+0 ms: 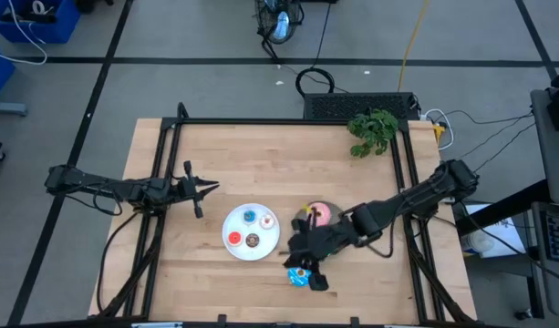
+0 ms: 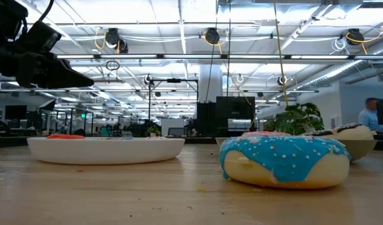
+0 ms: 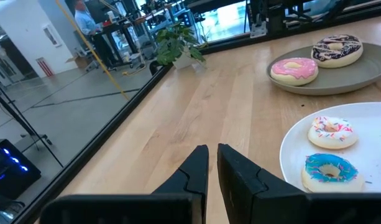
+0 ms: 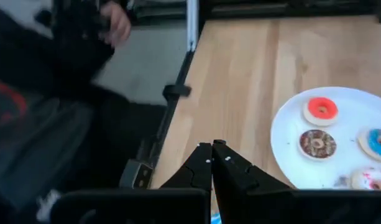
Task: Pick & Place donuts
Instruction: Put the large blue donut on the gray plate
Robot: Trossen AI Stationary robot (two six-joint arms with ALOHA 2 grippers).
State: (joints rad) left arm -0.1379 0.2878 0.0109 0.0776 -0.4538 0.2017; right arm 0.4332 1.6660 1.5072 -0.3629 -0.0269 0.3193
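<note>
Right gripper (image 1: 302,264) pinched together lower centre, just above blue-iced donut (image 1: 299,276); left gripper (image 1: 202,189) slightly open, centre left.

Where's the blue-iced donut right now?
High view: the blue-iced donut lies on the bare table near the front edge, under the right hand, right of the white plate.

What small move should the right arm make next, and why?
Probably open its jaws and lower over the blue-iced donut: the right gripper is shut close by it, and that donut lies alone on the bare table.
</note>
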